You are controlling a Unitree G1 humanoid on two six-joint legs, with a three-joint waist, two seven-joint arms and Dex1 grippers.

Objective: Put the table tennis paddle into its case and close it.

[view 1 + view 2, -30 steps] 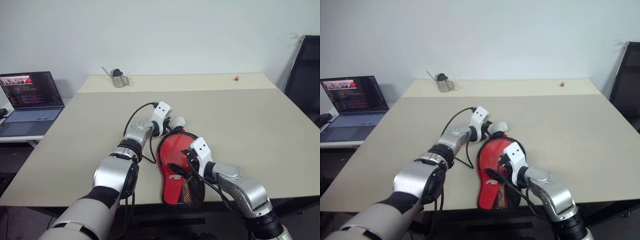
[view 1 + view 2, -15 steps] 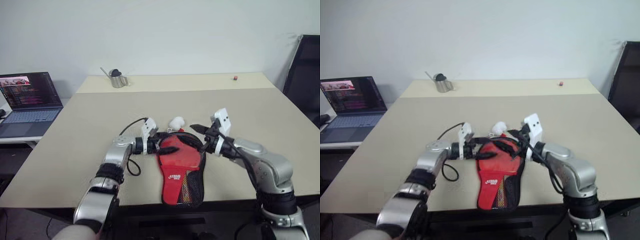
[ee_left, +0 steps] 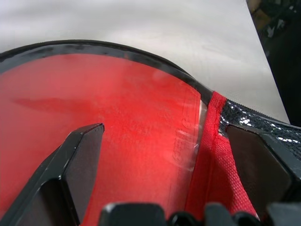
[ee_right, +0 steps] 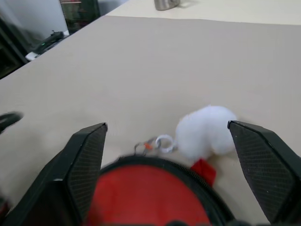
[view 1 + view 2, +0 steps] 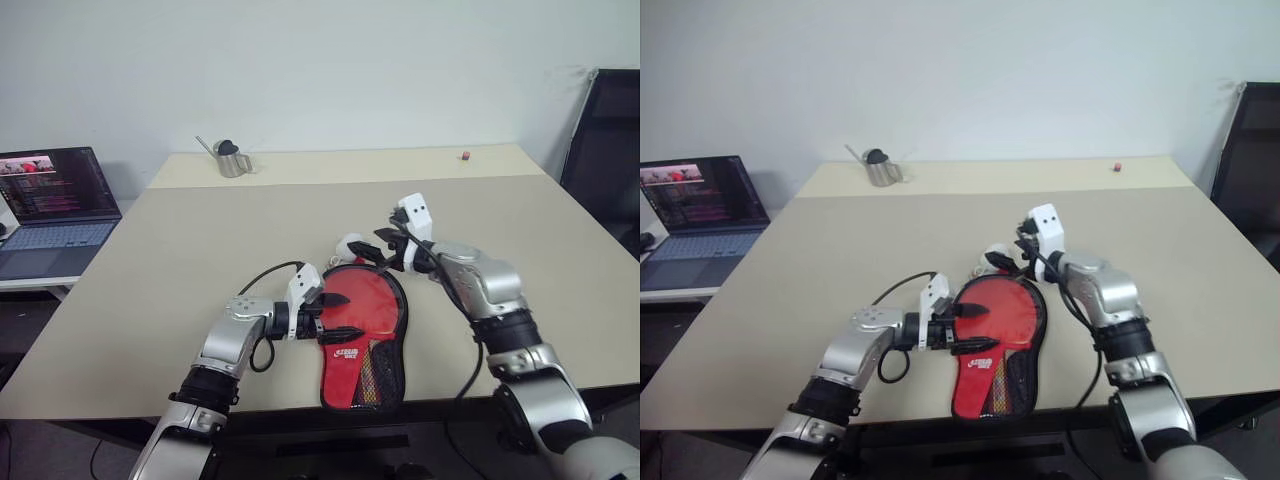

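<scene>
Low in the middle of the head views lay the case [image 5: 362, 330], a red pouch with black edging, a white logo and a black mesh pocket toward the table's near edge. Its round part showed a smooth red face ringed by the black zip edge, which I took for the table tennis paddle [image 3: 117, 122] already lying inside the opened pouch; no wooden handle was to be seen, so that reading is a judgement. If so, the putting-in looked done and the closing remained: the zip edge stood away from the red face in the left wrist view, and whether any stretch of it was drawn shut could not be told.

The left gripper [image 5: 335, 315] sat at the left rim of the case, fingers spread wide over the red surface, pinching nothing. The right gripper [image 5: 385, 250] hovered just above the case's far end, also spread and empty, pointing toward a white fluffy pom-pom [image 4: 207, 132] that hung by a small ring at the top of the case, likely the zip pull.

Counted: one case, one paddle, one pom-pom, two grippers, one table [image 5: 560, 260]. At upper left stood one laptop [image 5: 55, 205], at the far edge one small metal watering can [image 5: 230, 158], and at upper right one tiny red object [image 5: 465, 155].
</scene>
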